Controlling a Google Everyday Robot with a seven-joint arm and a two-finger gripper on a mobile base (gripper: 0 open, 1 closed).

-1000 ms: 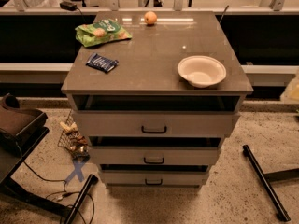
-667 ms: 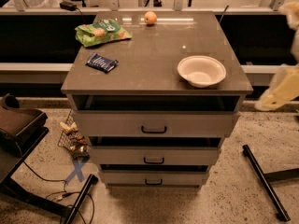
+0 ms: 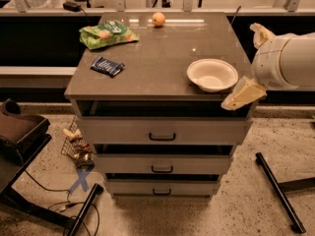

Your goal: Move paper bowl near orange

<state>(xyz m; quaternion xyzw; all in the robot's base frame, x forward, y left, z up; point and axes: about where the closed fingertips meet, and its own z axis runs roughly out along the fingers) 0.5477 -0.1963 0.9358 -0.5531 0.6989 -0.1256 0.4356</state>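
The paper bowl (image 3: pixel 212 74) is off-white and shallow and sits upright near the front right corner of the grey cabinet top (image 3: pixel 157 58). The orange (image 3: pixel 158 19) is small and round and lies at the back edge of the top, left of the bowl and far from it. My gripper (image 3: pixel 250 64) reaches in from the right, just right of the bowl, at the cabinet's right edge. Its two cream fingers (image 3: pixel 242 94) are spread wide apart and hold nothing. The gripper does not touch the bowl.
A green snack bag (image 3: pixel 108 33) lies at the back left of the top and a dark blue packet (image 3: pixel 107 66) in front of it. Drawers (image 3: pixel 162 136) are below. A black pole (image 3: pixel 275 191) lies on the floor at right; a wire basket (image 3: pixel 76 144) and a brown seat (image 3: pixel 17 129) stand at left.
My arm has come in from the right edge and now sits beside the bowl. The bowl, the orange and the other things have not moved.
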